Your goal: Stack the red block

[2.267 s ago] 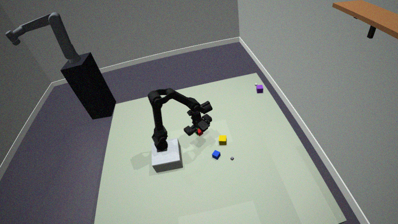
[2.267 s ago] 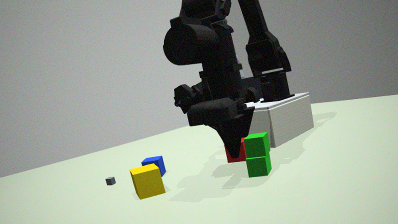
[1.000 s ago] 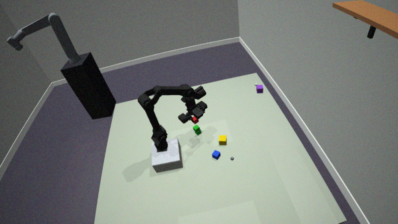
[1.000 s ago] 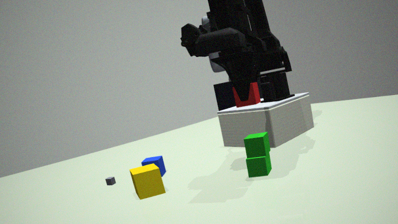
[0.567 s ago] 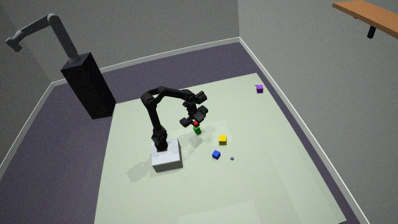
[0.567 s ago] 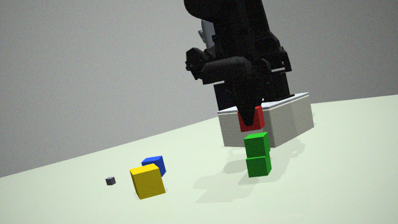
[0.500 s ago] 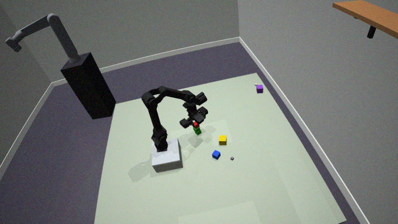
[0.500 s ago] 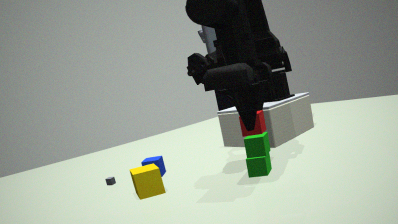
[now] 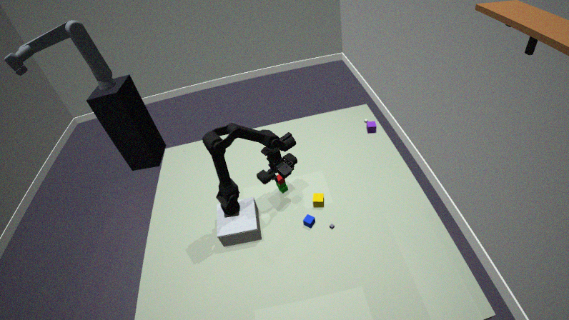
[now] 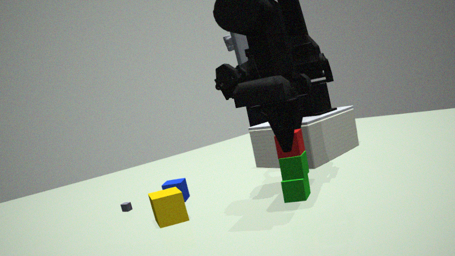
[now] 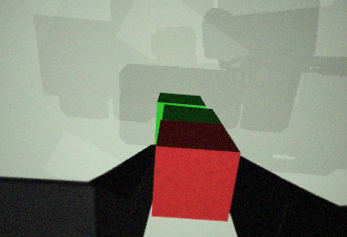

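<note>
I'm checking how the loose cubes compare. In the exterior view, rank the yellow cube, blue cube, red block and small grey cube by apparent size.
1. Yellow cube, though it sits nearest the camera.
2. Red block and blue cube: both partly hidden, so I won't rank them.
3. Small grey cube, clearly smallest.

Red block [image 10: 297,143]: matt, smooth, flat colour. Green tower [image 10: 295,179]: same matt finish. Gripper [image 10: 286,139]: matt black, plastic-like. Base [image 10: 332,135]: pale grey, faintly ridged sides. Shelf [image 9: 532,21]: wood-coloured, matt.

matte black arm [image 9: 222,161], tapered black jaws
</note>
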